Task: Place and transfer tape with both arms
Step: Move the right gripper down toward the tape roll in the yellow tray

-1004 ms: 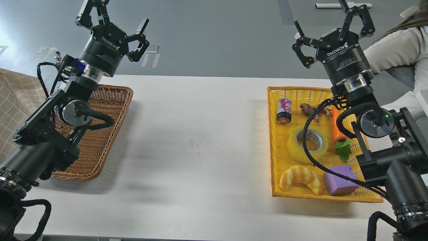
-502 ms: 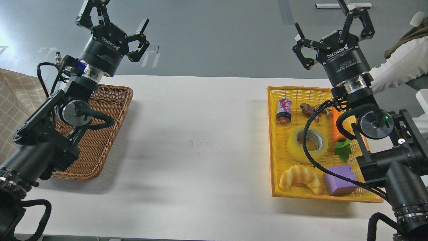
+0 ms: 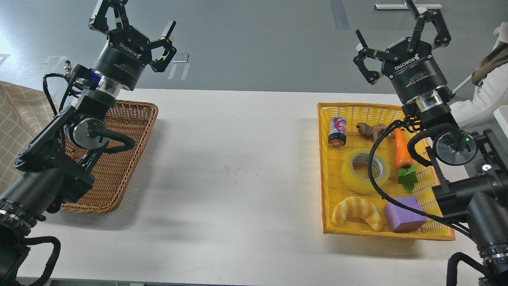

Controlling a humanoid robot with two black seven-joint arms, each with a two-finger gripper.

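Note:
The tape (image 3: 365, 171), a yellow translucent roll with a grey-white core, lies flat in the middle of the yellow basket (image 3: 323, 167) on the right of the white table. A black cable of my right arm crosses in front of it. My right gripper (image 3: 401, 29) is open and empty, raised above the basket's far edge. My left gripper (image 3: 133, 20) is open and empty, raised above the far end of the brown wicker basket (image 3: 123, 159) on the left.
The yellow basket also holds a small can (image 3: 337, 131), a brown toy animal (image 3: 369, 130), a carrot (image 3: 401, 153), a croissant (image 3: 356, 212) and a purple block (image 3: 404, 213). A person's white sleeve (image 3: 482, 103) is at the far right. A checked cloth (image 3: 16, 123) lies at the left.
My right gripper and arm have shifted a little to the right, uncovering more of the carrot. The person's arm at the right has drawn back. My left arm has barely moved.

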